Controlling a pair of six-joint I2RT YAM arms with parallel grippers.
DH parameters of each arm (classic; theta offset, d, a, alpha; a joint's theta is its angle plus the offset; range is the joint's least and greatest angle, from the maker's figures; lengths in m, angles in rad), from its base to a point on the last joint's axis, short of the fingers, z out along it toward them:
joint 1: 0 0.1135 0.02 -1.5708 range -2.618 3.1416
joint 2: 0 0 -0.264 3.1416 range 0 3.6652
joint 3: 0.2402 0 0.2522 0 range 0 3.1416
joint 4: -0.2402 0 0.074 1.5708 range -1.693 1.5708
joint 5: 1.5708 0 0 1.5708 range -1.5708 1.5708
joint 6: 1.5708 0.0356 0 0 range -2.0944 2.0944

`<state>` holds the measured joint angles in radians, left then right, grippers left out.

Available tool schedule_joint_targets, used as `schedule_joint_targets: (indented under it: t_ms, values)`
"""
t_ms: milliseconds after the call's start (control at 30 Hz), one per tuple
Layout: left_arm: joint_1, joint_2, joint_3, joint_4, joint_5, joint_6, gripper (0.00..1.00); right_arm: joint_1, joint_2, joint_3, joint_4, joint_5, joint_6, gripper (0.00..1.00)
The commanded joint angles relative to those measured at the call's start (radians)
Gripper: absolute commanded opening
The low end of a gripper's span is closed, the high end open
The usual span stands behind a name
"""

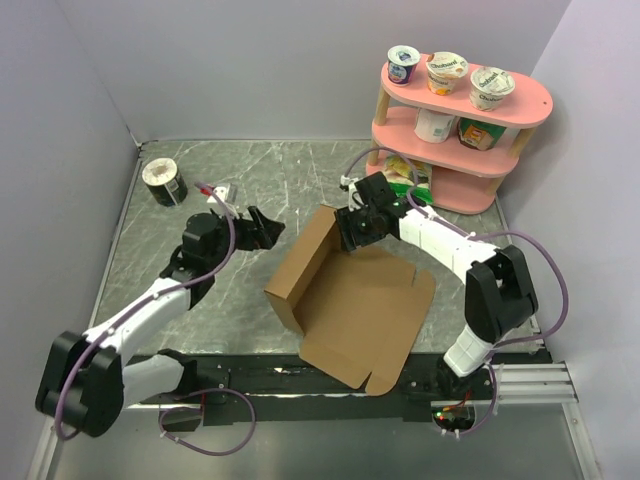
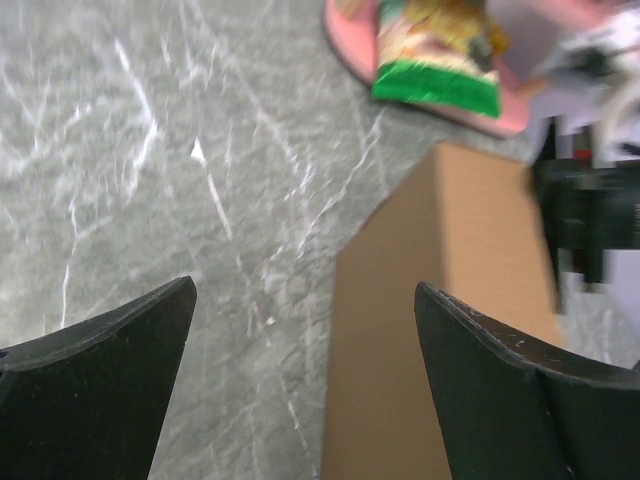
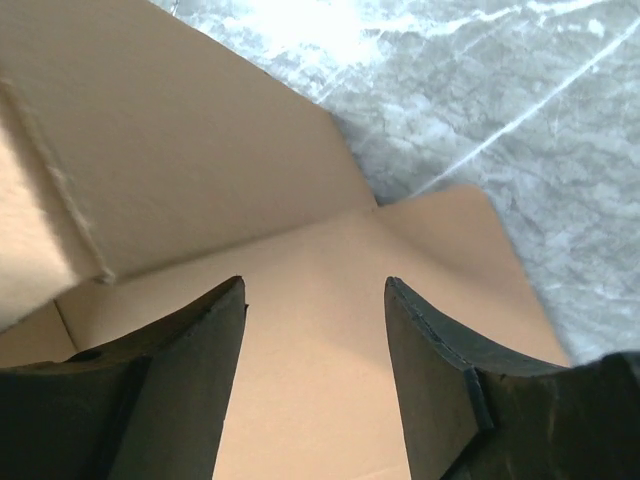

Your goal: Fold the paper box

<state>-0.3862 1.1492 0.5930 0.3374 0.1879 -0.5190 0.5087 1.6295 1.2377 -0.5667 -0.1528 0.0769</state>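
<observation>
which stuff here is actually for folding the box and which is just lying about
For the job:
- paper box, one wall raised
- right gripper, open over the box
- left gripper, open, facing the box

Just lying about:
- pink shelf
- yogurt cups on its top tier
- snack bag
- dark cylindrical container, far left

Pink 3-tier shelf [image 1: 540,103] at 1 o'clock on grey marbled bench [image 1: 270,170]. Top tier, 3 yogurt cups in a row: blue cup [image 1: 404,63], mid cup [image 1: 447,72], rt cup [image 1: 492,88]. Middle tier: white tub [image 1: 434,125] beside green-orange carton [image 1: 481,133]. At shelf base: green-yellow snack bag [image 1: 410,175]. At 10 o'clock: dark can w/ white label [image 1: 164,182].
</observation>
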Motion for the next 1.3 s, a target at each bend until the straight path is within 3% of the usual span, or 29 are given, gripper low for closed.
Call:
schedule_joint_targets:
  t_ms: [0,100,133,167,267,733,867,1067,1233,1267]
  values:
    - [-0.011,-0.106,0.044,0.008,0.025,0.034,0.96,-0.001,0.046,0.075,-0.019,-0.008,-0.023,0.64]
    - [-0.092,-0.123,0.120,-0.148,-0.036,0.095,0.96,-0.002,0.055,0.086,-0.015,-0.011,-0.014,0.66]
    - [-0.168,-0.117,0.148,-0.209,-0.075,0.141,0.96,-0.001,0.055,0.091,-0.016,-0.011,-0.011,0.69]
    - [-0.207,-0.102,0.197,-0.303,-0.179,0.157,0.96,0.001,0.050,0.089,-0.018,-0.008,-0.008,0.81]
    - [-0.302,-0.065,0.252,-0.406,-0.280,0.194,0.96,-0.002,0.017,0.056,-0.007,0.004,-0.006,0.93]
    - [-0.549,0.052,0.464,-0.612,-0.566,0.292,0.99,-0.044,-0.287,-0.234,0.048,0.022,0.037,0.98]
    - [-0.609,0.113,0.517,-0.673,-0.711,0.277,0.93,-0.079,-0.378,-0.313,0.071,0.016,0.055,0.98]
    - [-0.684,0.222,0.619,-0.751,-0.798,0.260,0.79,-0.130,-0.490,-0.386,0.076,0.015,0.058,0.98]
    - [-0.701,0.326,0.682,-0.849,-0.913,0.225,0.76,-0.159,-0.572,-0.428,0.079,-0.008,0.057,0.99]
    - [-0.703,0.339,0.691,-0.862,-0.930,0.215,0.69,-0.162,-0.582,-0.432,0.079,-0.011,0.060,0.99]
